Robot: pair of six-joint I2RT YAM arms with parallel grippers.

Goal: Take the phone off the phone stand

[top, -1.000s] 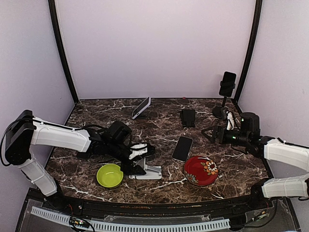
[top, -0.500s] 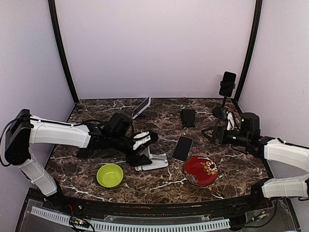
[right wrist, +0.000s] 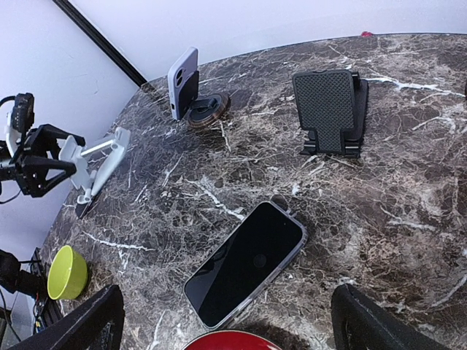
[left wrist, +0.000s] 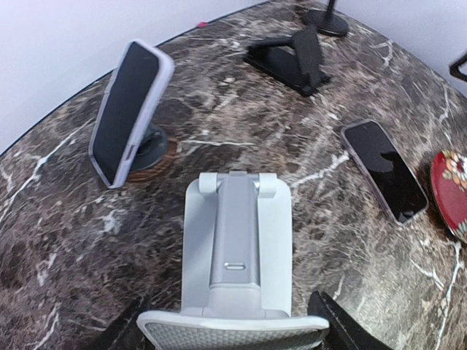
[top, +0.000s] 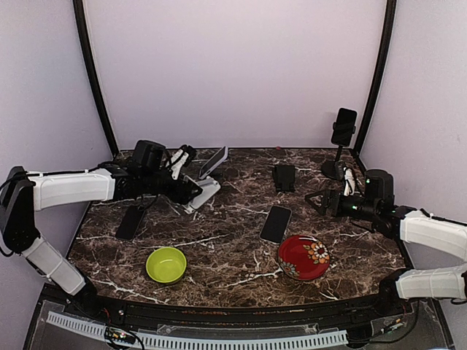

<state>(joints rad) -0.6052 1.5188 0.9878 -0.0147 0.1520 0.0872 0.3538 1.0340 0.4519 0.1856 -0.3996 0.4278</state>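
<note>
Two phones mattered: the flat phone [top: 276, 223] lay mid-table, off any stand; the propped phone [left wrist: 128, 109] leaned on its round stand [left wrist: 149, 146]. The left gripper [top: 186, 191] clamped the empty white stand [left wrist: 237, 248], tilted, near that one, and a careless swing might have toppled it. The right gripper [top: 314, 202] gaped, empty

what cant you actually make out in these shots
- Left wrist view: the fingers of the left gripper are cut off by the bottom edge and partly hidden behind the white folding phone stand they hold.
- Left wrist view: the red patterned bowl is cut off by the right edge.
- Top view: the tall black clamp stand at the back right is too small to tell what it grips.
</note>
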